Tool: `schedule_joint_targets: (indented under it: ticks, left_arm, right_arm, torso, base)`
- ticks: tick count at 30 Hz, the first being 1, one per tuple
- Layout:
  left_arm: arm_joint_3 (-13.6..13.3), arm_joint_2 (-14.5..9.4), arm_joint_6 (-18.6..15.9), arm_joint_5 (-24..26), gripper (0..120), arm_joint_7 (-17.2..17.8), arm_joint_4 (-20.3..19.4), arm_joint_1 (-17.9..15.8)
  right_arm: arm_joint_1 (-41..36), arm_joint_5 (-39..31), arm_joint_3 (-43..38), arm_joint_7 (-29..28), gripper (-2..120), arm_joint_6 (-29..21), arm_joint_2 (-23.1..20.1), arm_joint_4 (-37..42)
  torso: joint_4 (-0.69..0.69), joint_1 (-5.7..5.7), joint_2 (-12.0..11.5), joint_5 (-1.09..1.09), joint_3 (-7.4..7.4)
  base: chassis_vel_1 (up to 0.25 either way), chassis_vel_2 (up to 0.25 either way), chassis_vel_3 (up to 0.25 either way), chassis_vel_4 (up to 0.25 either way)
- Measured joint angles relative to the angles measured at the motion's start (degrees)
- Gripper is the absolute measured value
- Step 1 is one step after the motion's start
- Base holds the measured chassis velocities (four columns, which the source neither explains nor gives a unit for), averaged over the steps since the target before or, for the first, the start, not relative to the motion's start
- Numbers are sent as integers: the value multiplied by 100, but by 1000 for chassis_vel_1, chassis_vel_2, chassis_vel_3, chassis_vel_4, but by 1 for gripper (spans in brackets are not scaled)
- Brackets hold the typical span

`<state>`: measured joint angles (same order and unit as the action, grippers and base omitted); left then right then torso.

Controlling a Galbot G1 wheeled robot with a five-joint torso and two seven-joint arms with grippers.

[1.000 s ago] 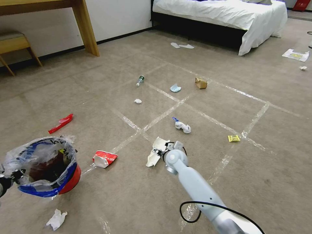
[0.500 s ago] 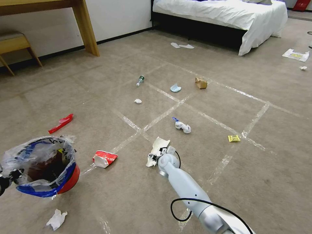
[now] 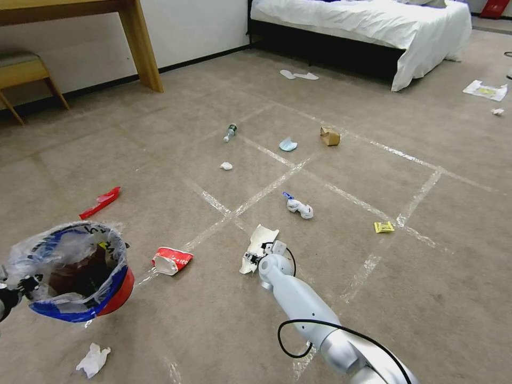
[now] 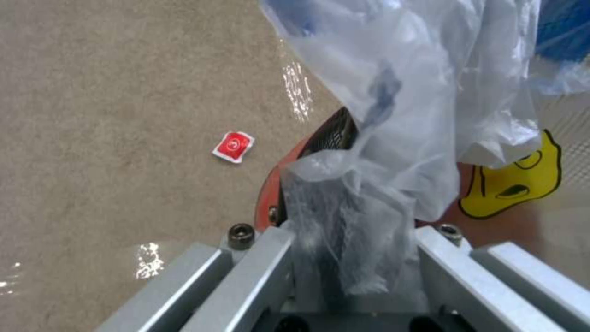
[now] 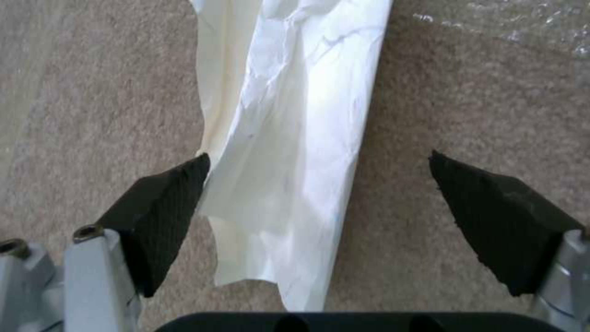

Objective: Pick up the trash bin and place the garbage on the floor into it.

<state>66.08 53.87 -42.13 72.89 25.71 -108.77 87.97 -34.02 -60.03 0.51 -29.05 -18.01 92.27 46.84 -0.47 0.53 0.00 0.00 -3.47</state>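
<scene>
Trash bin (image 3: 80, 277): held off the floor (image 3: 426, 277) at the near left in the head view, mouth up and tipped slightly toward the right. I see its red wall low on the right side; the clear liner with blue edging covers the rest of the rim. Left hand (image 3: 24, 288) is clamped on the bin's left rim through the bag. In the left wrist view the bunched plastic hides the fingers, so I read the grip from the rim (image 4: 276, 193) and liner pinched between the metal bars. The left arm is cut off at the frame edge.

White paper (image 3: 257, 248): flat on the carpet just right of centre, long axis running away from me and slightly rightward. Its near end shows past the right hand (image 3: 255, 258). In the right wrist view that hand is spread wide, one black pad (image 5: 161, 216) touching the paper's edge, the other apart from it on bare carpet. Right arm reaches forward and down, wrist bent toward the floor.

Around them: red-and-white wrapper (image 3: 172, 260) between bin and paper, crumpled tissue (image 3: 93, 360) nearest me below the bin, red strip (image 3: 100, 202) beyond the bin, yellow packet (image 3: 383, 227) well to the right.
</scene>
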Motion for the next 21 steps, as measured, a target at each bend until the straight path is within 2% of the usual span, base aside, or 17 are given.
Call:
schedule_joint_targets:
  ticks: [6, 11, 13, 14, 16, 18, 20, 21]
  left_arm:
    - [-13, -43, 0, 49, 0, -9, -121, 5]
    - [-21, -32, 0, 63, 0, -11, -162, 6]
    - [-26, -6, 0, 64, 0, -17, -196, 15]
    - [-26, -6, 0, 64, 0, -17, -196, 15]
    - [-26, 2, 0, 76, 0, -30, -231, 23]
    - [-26, 2, 0, 86, 0, -32, -243, 27]
    - [-24, -3, 0, 99, 0, -43, -266, 35]
    - [-24, -3, 0, 99, 0, -43, -266, 35]
  right_arm:
    - [8, 11, -42, 148, 94, 18, -7, -25]
    - [-14, -1, 9, 172, 87, 30, -9, 41]
    - [-27, 1, 55, 196, 76, 46, -9, 56]
    - [-27, 1, 55, 196, 76, 46, -9, 56]
    - [-32, 8, 68, 226, 64, 50, -10, 54]
    - [-33, 18, 72, 236, 61, 55, -10, 45]
    - [-33, 49, 77, 268, 51, 73, -11, 7]
    - [-33, 49, 77, 268, 51, 73, -11, 7]
  torso:
    - [0, 0, 1, 0, 0]
    - [0, 0, 0, 0, 0]
    - [1, 0, 1, 0, 0]
    - [1, 0, 1, 0, 0]
    - [0, 0, 1, 0, 0]
    - [0, 0, 1, 0, 0]
    - [0, 0, 1, 0, 0]
    - [0, 0, 1, 0, 0]
  base:
    - [0, 0, 0, 0]
    - [0, 0, 0, 0]
    - [0, 0, 0, 0]
    - [0, 0, 0, 0]
    - [0, 0, 0, 0]
    - [0, 0, 0, 0]
    - [0, 0, 0, 0]
    - [0, 0, 0, 0]
